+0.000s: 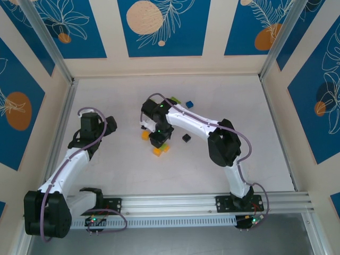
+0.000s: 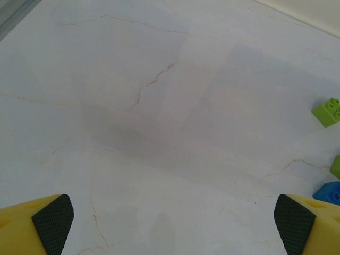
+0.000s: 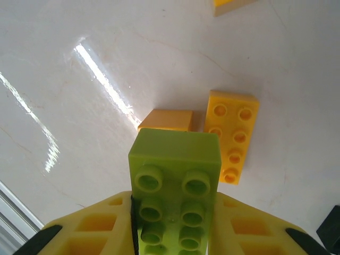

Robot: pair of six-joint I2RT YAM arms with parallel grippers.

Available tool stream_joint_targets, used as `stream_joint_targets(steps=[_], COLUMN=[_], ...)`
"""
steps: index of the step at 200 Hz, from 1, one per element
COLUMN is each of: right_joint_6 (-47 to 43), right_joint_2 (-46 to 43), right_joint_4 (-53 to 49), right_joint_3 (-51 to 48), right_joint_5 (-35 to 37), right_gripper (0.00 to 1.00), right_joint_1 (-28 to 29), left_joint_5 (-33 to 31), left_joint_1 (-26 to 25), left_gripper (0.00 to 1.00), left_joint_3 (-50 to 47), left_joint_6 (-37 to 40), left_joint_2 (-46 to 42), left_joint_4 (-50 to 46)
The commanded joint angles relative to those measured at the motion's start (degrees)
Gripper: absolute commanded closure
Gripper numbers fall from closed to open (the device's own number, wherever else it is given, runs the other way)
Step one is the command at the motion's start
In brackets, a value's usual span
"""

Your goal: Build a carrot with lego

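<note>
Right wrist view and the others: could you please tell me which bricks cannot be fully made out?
The green brick: near end cut off by the right wrist view's bottom edge.
The small orange brick: mostly hidden behind it.
The blue brick: cut by the left wrist view's right edge.

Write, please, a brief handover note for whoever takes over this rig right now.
Left gripper: open, empty, over bare table.
Right gripper: shut on a lime green brick, held above a long orange brick and a small orange brick on the table.
Elsewhere: black brick beside the right arm; blue brick and a second lime brick farther back.
Done: one green brick in hand; no bricks seen joined.
Left: press the bricks together into the carrot.
</note>
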Motion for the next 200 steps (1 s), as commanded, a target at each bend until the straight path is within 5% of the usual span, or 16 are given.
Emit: stream_joint_targets(steps=[1,200], right_joint_6=[-5.1,-8.5], right_joint_2=[2.4,7.9], right_joint_4=[-3.2,-6.6], right_joint_3=[3.0,5.8], right_joint_5=[-2.1,-5.0], right_gripper=[0.68,0.68], right_joint_1=[-0.1,0.5], left_joint_5=[-0.3,-0.7], left_joint_1=[0.9,0.9], left_gripper=[0.0,0.0], left_joint_3=[1.7,1.6], left_joint_6=[0.0,0.1], left_joint_2=[-0.8,-0.4], left_joint_4=[-1.0,-0.6])
